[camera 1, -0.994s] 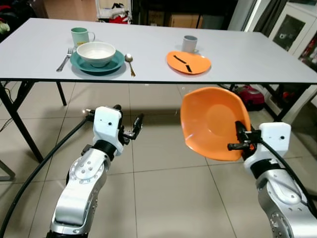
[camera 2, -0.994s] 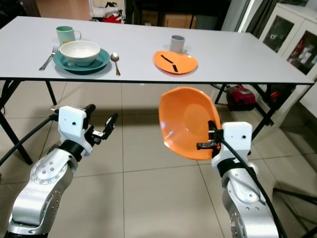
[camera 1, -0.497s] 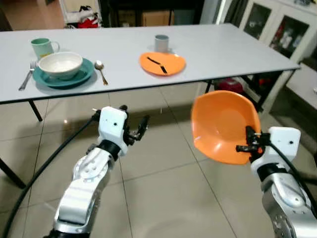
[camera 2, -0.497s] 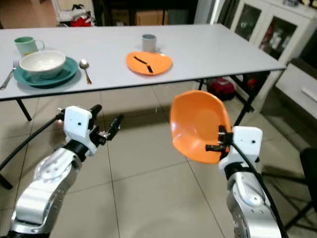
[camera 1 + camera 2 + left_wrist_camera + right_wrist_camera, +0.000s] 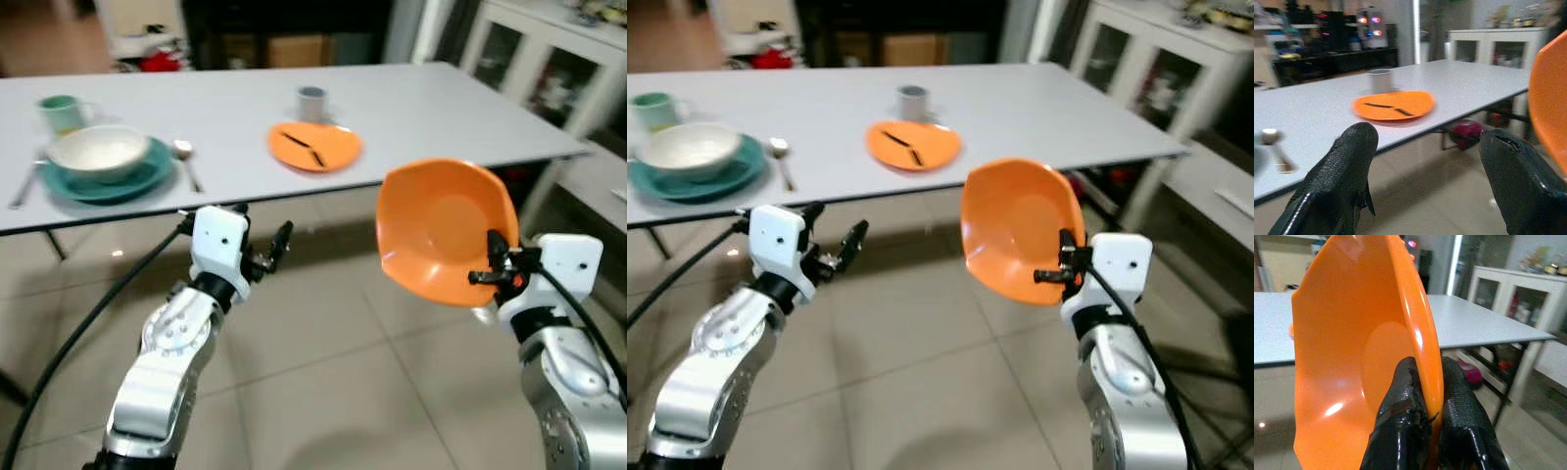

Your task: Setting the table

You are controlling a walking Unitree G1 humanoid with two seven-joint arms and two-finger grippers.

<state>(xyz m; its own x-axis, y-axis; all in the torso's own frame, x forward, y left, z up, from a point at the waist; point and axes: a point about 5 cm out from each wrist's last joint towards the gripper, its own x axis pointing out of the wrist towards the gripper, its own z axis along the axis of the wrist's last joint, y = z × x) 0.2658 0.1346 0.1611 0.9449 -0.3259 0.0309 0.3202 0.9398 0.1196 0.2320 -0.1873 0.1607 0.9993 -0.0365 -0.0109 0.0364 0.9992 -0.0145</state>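
Ahead of me stood the white table (image 5: 441, 103), already holding an orange plate (image 5: 314, 146). My right gripper (image 5: 493, 270), raised, clenched the orange bowl (image 5: 441, 230) rim; my left gripper (image 5: 274, 245) hovered spread and empty.

No text, label, brand, number or sign can be read anywhere in these pictures; the surfaces in view are plain or too blurred to make out any writing.
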